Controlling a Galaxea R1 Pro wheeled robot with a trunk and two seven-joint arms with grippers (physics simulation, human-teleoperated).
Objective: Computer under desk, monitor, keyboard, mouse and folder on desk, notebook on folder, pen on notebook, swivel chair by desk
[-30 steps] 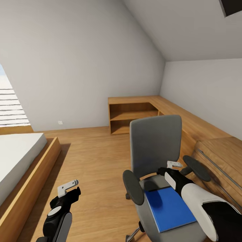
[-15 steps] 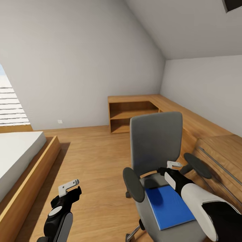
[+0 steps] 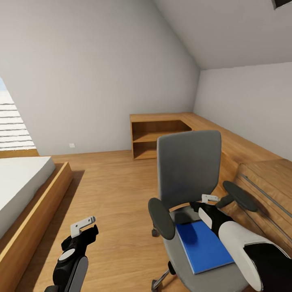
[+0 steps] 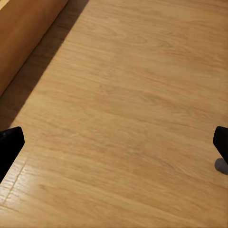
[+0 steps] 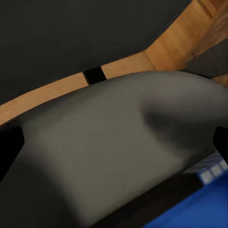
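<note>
Here, the blue folder (image 3: pixel 205 246) lies on the swivel chair (image 3: pixel 188 172); the right gripper (image 3: pixel 209 201) above it has fingers spread apart, like the left gripper (image 3: pixel 83 227).

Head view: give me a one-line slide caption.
Right gripper hovers open over the swivel chair seat behind the blue folder; left gripper over wood floor.

Blue folder (image 3: pixel 204 245) lies on the swivel chair (image 3: pixel 189 174) seat, right end effector (image 3: pixel 209 199) above it

Matt grey cloth swivel chair (image 3: pixel 188 170), smooth blue folder (image 3: pixel 205 245), satin wood-grain floor (image 3: pixel 113 194).
</note>
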